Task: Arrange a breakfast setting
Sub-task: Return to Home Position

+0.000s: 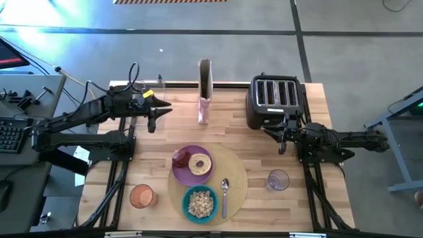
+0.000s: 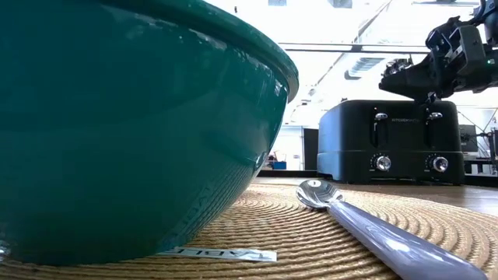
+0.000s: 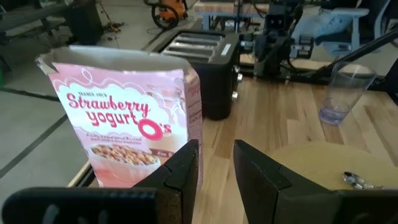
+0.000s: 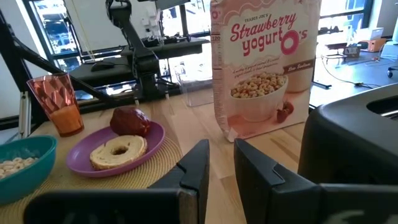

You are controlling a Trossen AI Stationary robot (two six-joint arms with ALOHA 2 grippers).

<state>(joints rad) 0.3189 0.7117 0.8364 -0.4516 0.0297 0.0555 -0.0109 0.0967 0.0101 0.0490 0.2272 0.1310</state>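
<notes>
I see the left gripper (image 3: 214,149) released, its fingers parted by a narrow gap with nothing between them. It hangs over the back left part of the table (image 1: 264,211), facing the cereal box (image 3: 124,124). The right gripper (image 4: 219,149) is likewise unclenched and empty, just in front of the toaster (image 1: 273,99). The round mat (image 1: 236,173) lies at the front middle of the table. On its back left part sits the purple plate (image 1: 182,177), carrying the red fruit (image 1: 180,157) with the bagel (image 1: 199,163) right beside it. Nearer the front edge, the teal bowl (image 1: 186,197) holds cereal (image 1: 201,203). The spoon (image 1: 225,195) lies on the mat just beside the bowl, on the right arm's side. The orange cup (image 1: 141,196) stands off the mat on the left arm's side, and the clear glass (image 1: 278,180) stands off it on the other.
</notes>
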